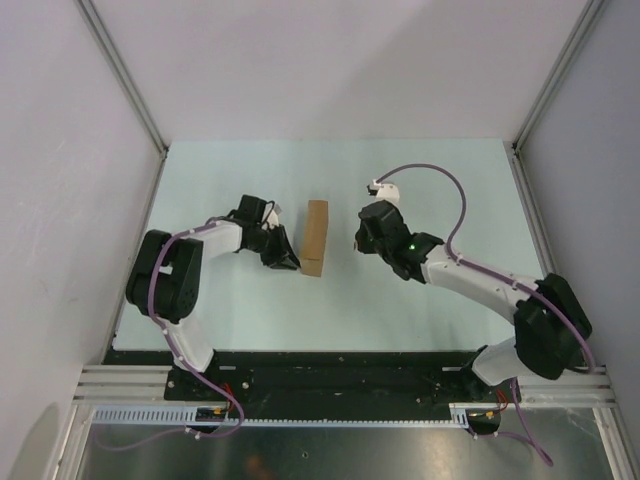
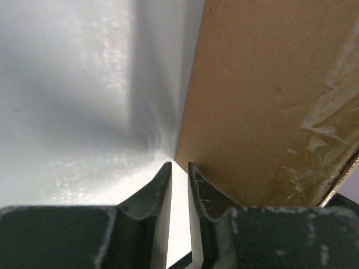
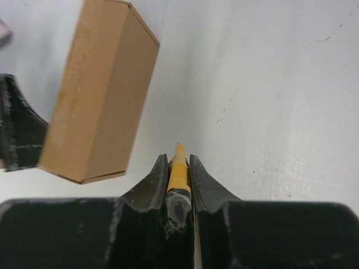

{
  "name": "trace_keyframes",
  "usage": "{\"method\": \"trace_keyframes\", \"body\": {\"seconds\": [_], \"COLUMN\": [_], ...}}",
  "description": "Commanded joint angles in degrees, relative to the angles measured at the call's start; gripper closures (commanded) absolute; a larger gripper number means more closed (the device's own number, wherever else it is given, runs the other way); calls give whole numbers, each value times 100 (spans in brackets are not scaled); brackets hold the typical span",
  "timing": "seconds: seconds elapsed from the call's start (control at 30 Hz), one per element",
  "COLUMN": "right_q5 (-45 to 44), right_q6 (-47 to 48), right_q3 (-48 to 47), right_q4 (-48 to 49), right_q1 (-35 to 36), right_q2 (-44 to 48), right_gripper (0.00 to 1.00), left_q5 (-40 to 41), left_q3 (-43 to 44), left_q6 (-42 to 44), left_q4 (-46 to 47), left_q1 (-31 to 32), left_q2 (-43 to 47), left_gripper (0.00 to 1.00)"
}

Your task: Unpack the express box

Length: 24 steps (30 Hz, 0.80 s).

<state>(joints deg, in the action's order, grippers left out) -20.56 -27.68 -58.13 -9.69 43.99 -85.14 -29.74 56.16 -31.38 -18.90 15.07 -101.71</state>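
Only the right wrist view shows the right gripper (image 3: 178,168) clamping a yellow knife (image 3: 178,168) beside the express box (image 3: 98,89).

Closed brown express box (image 1: 314,237) (mid-table)

The express box (image 1: 314,237) lies on the table (image 1: 420,180) between the two grippers, the left gripper (image 1: 287,259) just beside its near left corner and the right gripper (image 1: 362,240), which clamps a utility knife (image 3: 178,171), near its right side.
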Motion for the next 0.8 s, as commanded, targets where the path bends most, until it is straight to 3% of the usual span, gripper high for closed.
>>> {"method": "trace_keyframes", "body": {"seconds": [0.0,0.13,0.27,0.37,0.43,0.5,0.67,0.7,0.77], "right_q5": [-282,-501,-502,-458,-310,-239,-98,-72,-54], "right_q6": [-281,-343,-37,271,421,613,817,808,773], "right_q3": [-85,-85,-93,-76,-76,3,117,118,118], "right_q4": [-435,-919,-1096,-1061,-1078,-965,-929,-938,-938], "right_q1": [154,216,93,-91,-275,-364,-470,-470,-470], "right_q2": [734,1148,1412,1483,1588,1738,1799,1834,1843], "right_gripper": [100,100,100,100,100,100,100,100,100], "left_q5": [-164,-243,-374,-578,-367,-68,274,928,1608], "left_q3": [0,-385,-773,-800,-677,-467,-465,-509,-877], "left_q6": [-299,-527,-992,-1404,-1450,-1284,-521,-423,-317], "left_q4": [175,552,1598,2512,2723,2724,2375,2190,2013], "left_q1": [277,488,804,1111,1296,1332,1271,1279,1270], "left_q2": [90,186,240,-32,-121,-130,273,588,1046], "left_gripper": [78,78,75,70,61,55,53,59,61]}}
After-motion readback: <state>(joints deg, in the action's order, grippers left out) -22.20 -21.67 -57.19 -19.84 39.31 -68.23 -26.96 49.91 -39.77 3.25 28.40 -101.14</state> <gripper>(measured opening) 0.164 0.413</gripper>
